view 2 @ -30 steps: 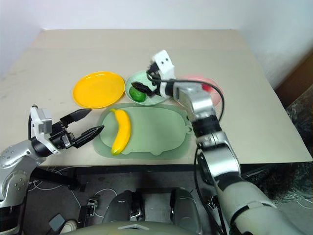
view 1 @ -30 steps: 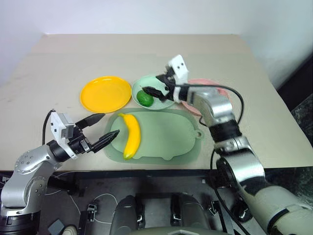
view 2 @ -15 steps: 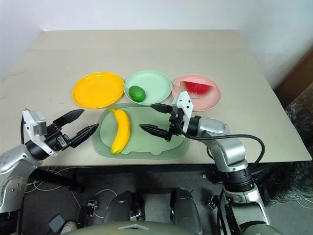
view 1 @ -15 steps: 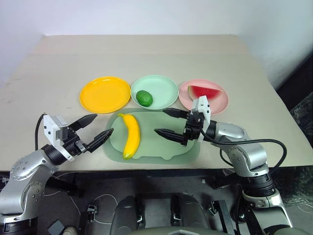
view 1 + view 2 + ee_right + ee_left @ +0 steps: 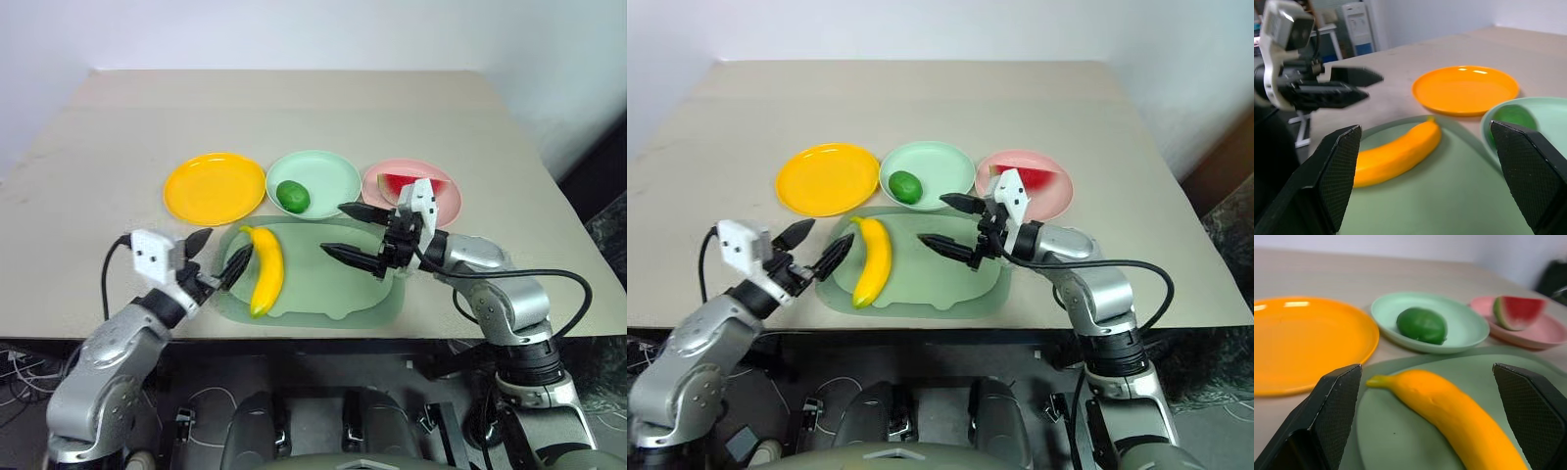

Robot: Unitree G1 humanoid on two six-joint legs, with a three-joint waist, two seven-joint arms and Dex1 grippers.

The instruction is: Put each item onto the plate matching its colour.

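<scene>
Yellow curved plastic banana (image 5: pixel 265 281) was left on the translucent green mat (image 5: pixel 343 294), unsorted; left gripper (image 5: pixel 219 259) was aimed at it, spread empty; right gripper (image 5: pixel 355 232) likewise agape.

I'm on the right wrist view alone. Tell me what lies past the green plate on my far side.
Observer: A pink plate sits beside the green plate, with the watermelon wedge on it.
Operator: Confirm the lime's place; it's half cut off for me.
Observer: The lime lies inside the green plate, near its edge toward the orange plate.
Operator: Report the banana's whole position.
Observer: The banana lies on the green mat, entirely off the orange plate, stem end toward the plates.
Operator: State the left gripper's position.
Observer: The left gripper is open beside the mat's edge, not touching the banana.
</scene>
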